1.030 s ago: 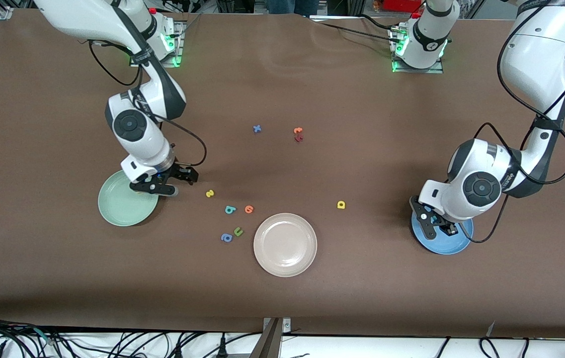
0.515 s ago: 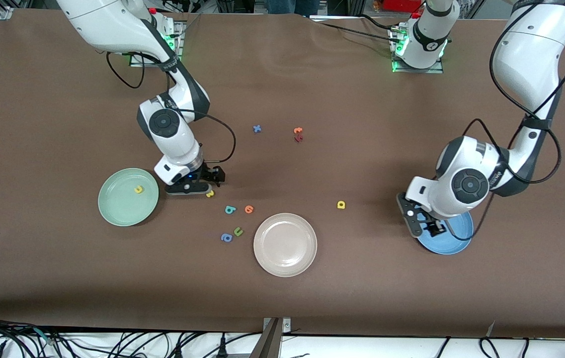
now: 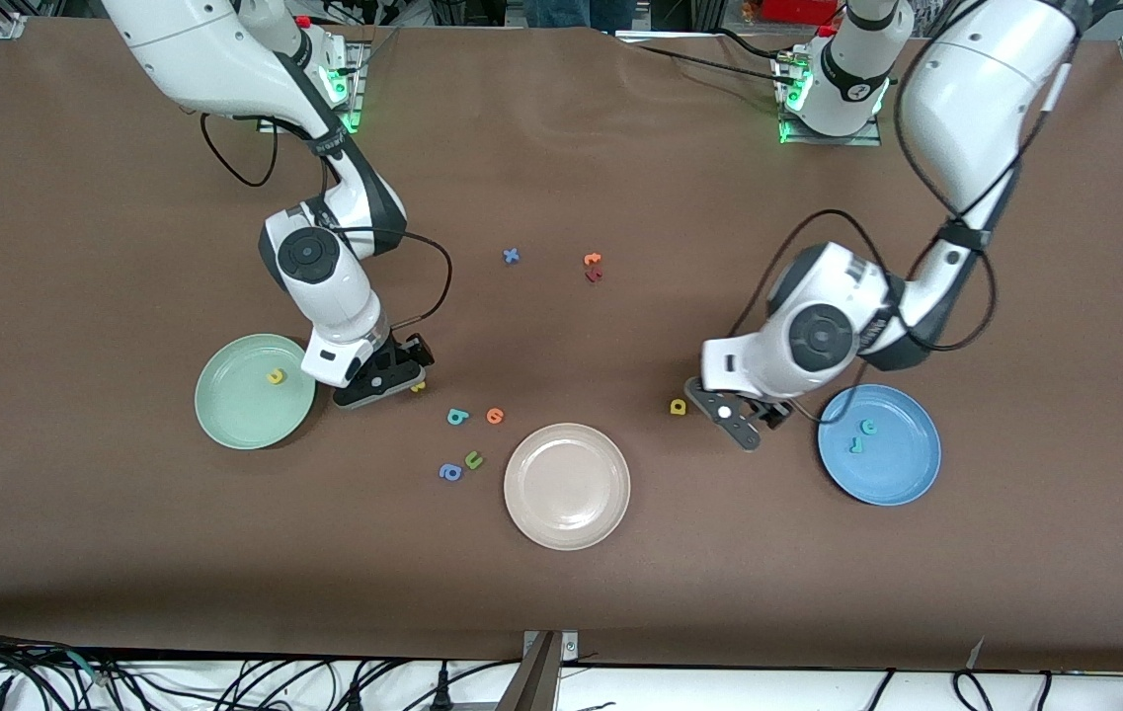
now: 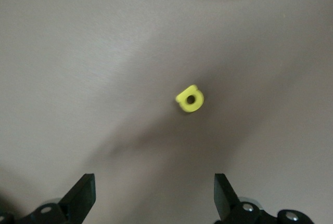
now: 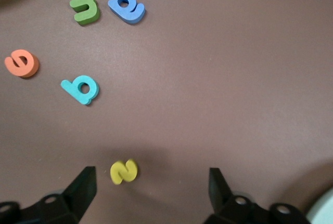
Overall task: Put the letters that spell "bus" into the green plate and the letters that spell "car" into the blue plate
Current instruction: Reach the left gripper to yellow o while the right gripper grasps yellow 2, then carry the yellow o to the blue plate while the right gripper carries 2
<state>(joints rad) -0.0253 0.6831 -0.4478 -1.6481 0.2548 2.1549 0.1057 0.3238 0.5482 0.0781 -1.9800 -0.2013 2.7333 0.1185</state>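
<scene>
Both arms left their plates: left gripper jaws released over yellow "a"; right gripper jaws spread over yellow "s".

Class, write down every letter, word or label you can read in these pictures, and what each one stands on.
"b": teal letter, on the table.
"u": green letter, table.
"a": blue round letter, table.
"e": orange letter, table.
"s": yellow wavy letter, table.
"a": yellow round letter, table.
"x": blue cross letter, table.
Everything else: too small to read.
</scene>
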